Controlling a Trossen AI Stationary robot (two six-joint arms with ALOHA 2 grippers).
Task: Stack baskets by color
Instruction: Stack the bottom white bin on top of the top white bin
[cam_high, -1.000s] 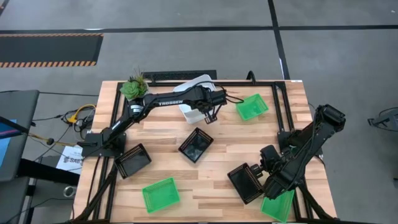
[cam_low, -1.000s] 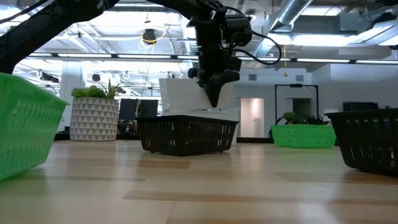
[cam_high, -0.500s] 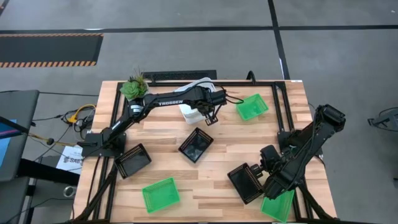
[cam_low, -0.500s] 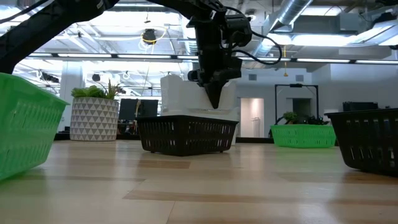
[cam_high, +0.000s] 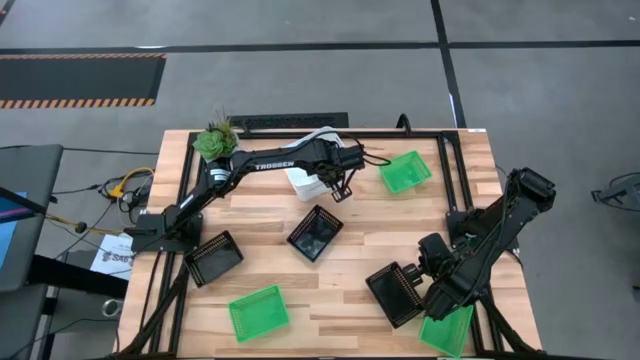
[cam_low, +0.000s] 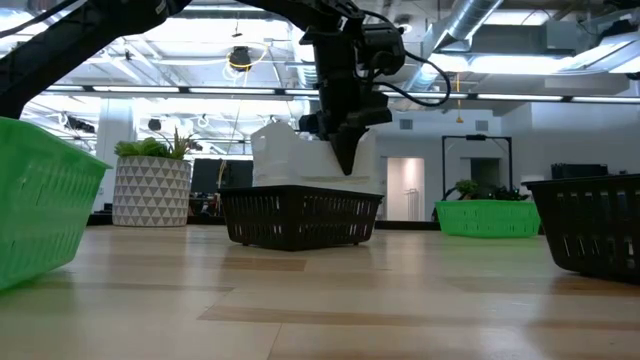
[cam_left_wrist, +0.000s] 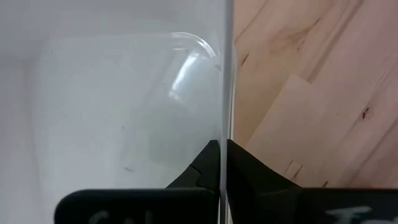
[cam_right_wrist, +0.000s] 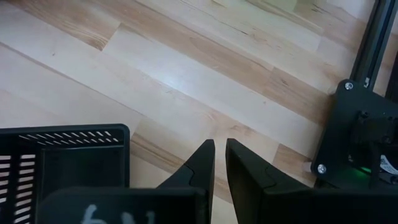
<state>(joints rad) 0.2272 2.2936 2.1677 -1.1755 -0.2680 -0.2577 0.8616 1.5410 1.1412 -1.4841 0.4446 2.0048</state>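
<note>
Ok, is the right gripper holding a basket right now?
No. In the right wrist view the right gripper is shut on nothing above bare wood, with the black basket off to one side.

Baskets: white (cam_high: 305, 181), black mesh (cam_high: 315, 233), bright green (cam_high: 405, 172).

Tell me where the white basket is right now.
In the high view the white basket sits at the table's far edge, near the middle, between the plant and a green basket; the left gripper is shut on its wall.
</note>
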